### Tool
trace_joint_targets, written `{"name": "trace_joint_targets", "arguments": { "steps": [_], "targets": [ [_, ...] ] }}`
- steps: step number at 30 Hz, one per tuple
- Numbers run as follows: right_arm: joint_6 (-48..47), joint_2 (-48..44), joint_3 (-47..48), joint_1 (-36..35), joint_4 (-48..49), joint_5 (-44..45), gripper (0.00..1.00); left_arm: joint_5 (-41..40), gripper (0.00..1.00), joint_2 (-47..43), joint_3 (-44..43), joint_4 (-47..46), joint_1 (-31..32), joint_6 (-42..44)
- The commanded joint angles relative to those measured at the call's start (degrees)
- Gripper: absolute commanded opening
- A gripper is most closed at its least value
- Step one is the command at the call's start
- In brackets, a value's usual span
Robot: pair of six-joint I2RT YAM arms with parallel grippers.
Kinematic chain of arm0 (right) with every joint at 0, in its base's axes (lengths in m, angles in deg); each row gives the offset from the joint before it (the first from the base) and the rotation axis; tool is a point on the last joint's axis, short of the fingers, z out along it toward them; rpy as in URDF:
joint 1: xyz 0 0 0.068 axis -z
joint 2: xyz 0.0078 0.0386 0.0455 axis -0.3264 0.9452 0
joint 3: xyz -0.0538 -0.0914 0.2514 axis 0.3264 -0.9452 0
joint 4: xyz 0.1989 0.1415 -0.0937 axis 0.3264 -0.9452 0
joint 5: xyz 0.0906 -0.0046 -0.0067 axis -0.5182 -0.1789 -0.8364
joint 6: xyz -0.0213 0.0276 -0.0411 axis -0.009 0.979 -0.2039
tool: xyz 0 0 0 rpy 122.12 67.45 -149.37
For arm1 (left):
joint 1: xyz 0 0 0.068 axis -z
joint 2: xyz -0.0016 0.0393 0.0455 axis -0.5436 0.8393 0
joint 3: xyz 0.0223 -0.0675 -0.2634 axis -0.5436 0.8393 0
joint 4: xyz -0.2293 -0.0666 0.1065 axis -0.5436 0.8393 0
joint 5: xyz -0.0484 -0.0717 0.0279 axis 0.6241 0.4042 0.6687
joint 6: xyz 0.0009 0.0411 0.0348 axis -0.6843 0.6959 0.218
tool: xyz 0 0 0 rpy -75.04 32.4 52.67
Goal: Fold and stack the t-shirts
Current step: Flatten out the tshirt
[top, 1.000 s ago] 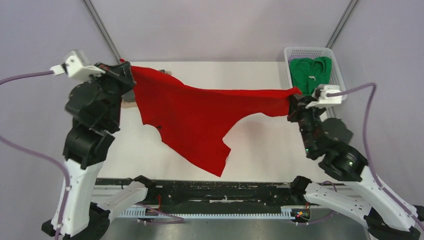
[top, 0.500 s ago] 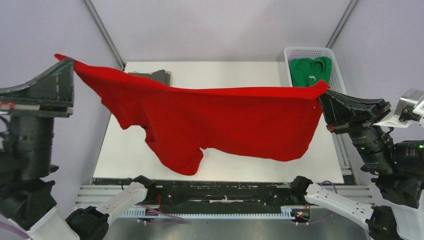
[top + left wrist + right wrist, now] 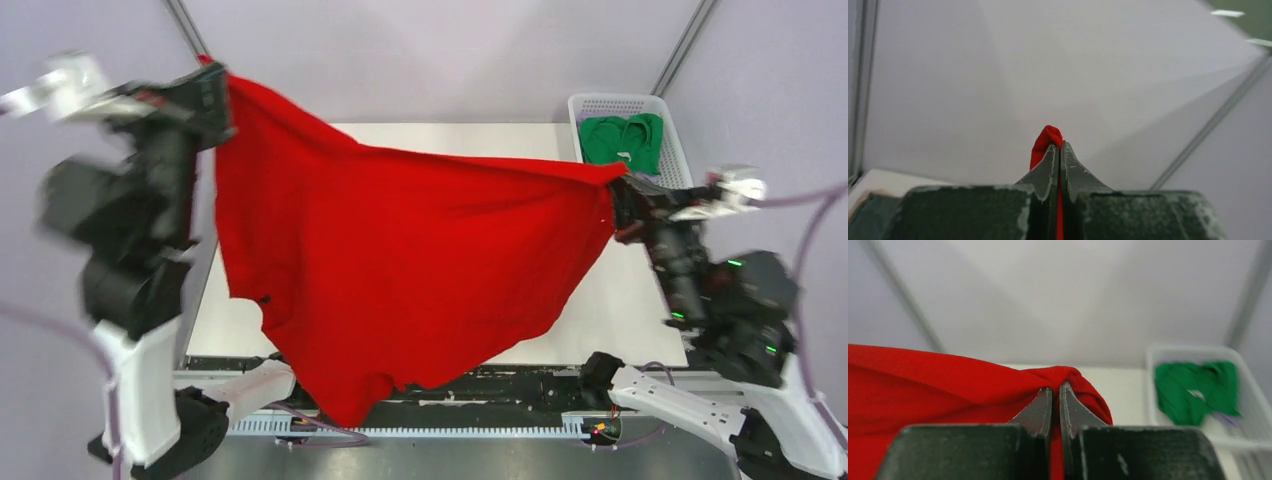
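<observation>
A bright red t-shirt (image 3: 400, 250) hangs spread in the air between my two grippers, over most of the table. My left gripper (image 3: 212, 85) is shut on one corner, high at the far left; a red nub (image 3: 1048, 137) sticks out past its tips (image 3: 1059, 147). My right gripper (image 3: 615, 185) is shut on the other corner at the right, with red cloth (image 3: 948, 385) bunched around its tips (image 3: 1055, 387). A green t-shirt (image 3: 623, 140) lies in the white basket; it also shows in the right wrist view (image 3: 1198, 387). The dark grey and tan shirts are hidden.
The white lattice basket (image 3: 676, 150) stands at the table's far right corner. The white table top (image 3: 450, 140) shows behind the shirt. The shirt's lower edge hangs past the front rail (image 3: 520, 385).
Both grippers have swung the shirt up and back. The left gripper moved right and farther from the camera, the right one dropped lower. The cloth has opened wider and hangs lower at the front.
</observation>
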Motion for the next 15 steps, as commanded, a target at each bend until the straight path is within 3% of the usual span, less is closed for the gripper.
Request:
{"name": "trace_joint_targets", "arguments": {
  "steps": [1,2,4,9,12,15],
  "targets": [
    [0.07,9.05,-9.28,0.14,0.80,38.36,0.02,-16.28,0.02,13.99,11.14,-4.39,-0.33,5.31],
    [0.31,11.38,-11.62,0.41,1.47,44.20,0.02,-19.23,0.02,17.22,14.02,-6.40,-0.65,5.56],
    [3.30,15.33,-15.21,3.14,1.65,44.66,0.03,-20.69,0.02,23.76,18.12,-8.95,-1.91,4.73],
    [0.93,27.32,-25.79,15.03,15.27,20.04,0.05,-13.79,0.02,42.27,20.62,-10.41,-4.71,-2.11],
    [0.93,39.43,-24.51,21.38,19.73,8.27,0.04,-11.48,0.02,52.76,17.16,-11.89,-4.87,-2.60],
    [0.91,50.13,-19.79,25.83,22.91,3.02,0.10,-11.35,0.06,61.39,10.50,-11.13,-4.90,-2.11]
  ]
}}
